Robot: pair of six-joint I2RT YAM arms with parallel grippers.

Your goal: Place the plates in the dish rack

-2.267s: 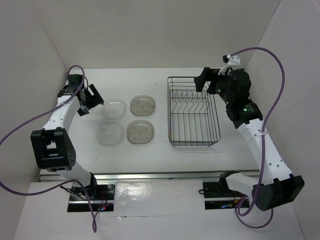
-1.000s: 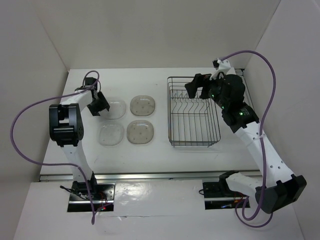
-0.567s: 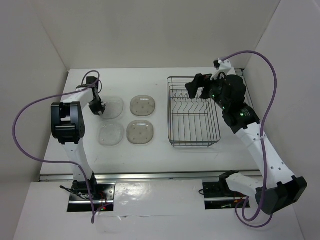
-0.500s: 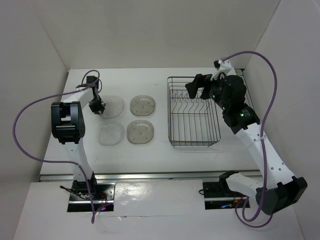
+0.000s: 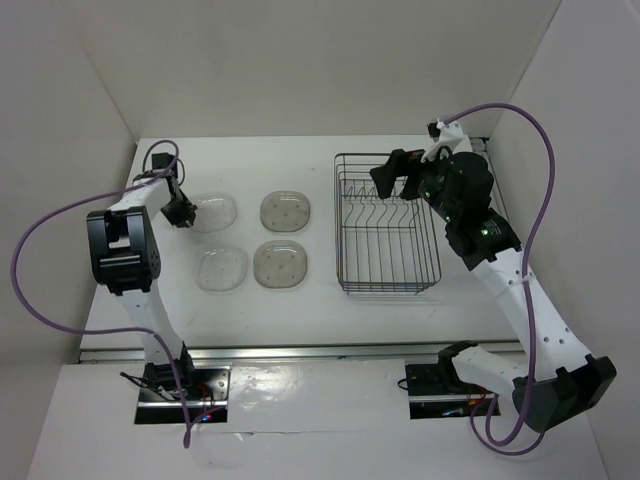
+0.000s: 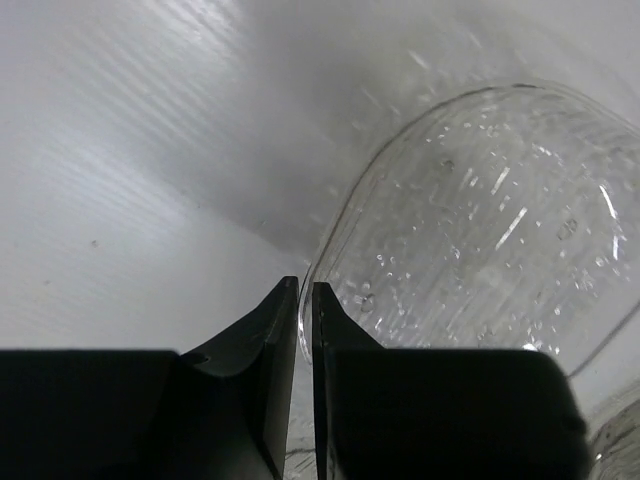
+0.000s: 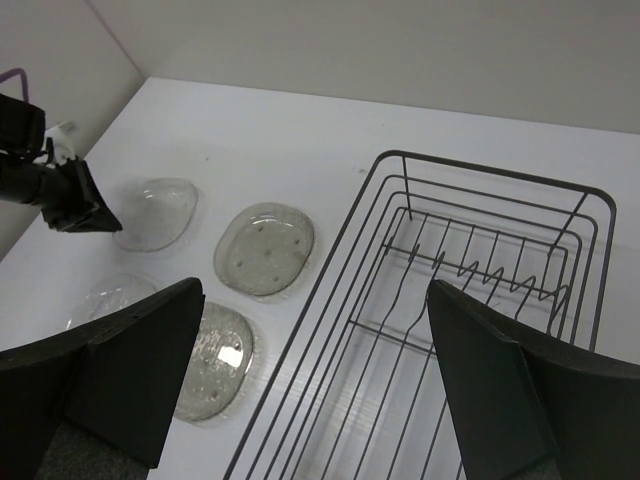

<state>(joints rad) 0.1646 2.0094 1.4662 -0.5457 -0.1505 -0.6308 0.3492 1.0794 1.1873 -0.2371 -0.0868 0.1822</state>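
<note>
My left gripper [image 5: 184,214] is shut on the left rim of a clear plate [image 5: 214,212] at the far left of the table. In the left wrist view the two fingertips [image 6: 290,300] pinch that rim, and the clear plate [image 6: 480,250] spreads out to the right. A tan plate [image 5: 286,211] lies beside it, with a clear plate [image 5: 222,268] and a tan plate [image 5: 280,263] nearer. The dish rack [image 5: 347,225] stands right of them with nothing in it. My right gripper [image 5: 396,172] hangs open above the rack's far end, holding nothing; the dish rack [image 7: 480,170] shows below my right gripper [image 7: 315,290].
White walls close in the table at the back and on both sides. A purple cable [image 5: 60,215] loops off the left arm, and another [image 5: 545,150] arcs over the right arm. The rack's upright tines [image 5: 385,193] run along its far part.
My left gripper has shut on the clear plate's rim and moved a little to the left, taking the plate with it. The right arm has shifted a little to the left and nearer.
</note>
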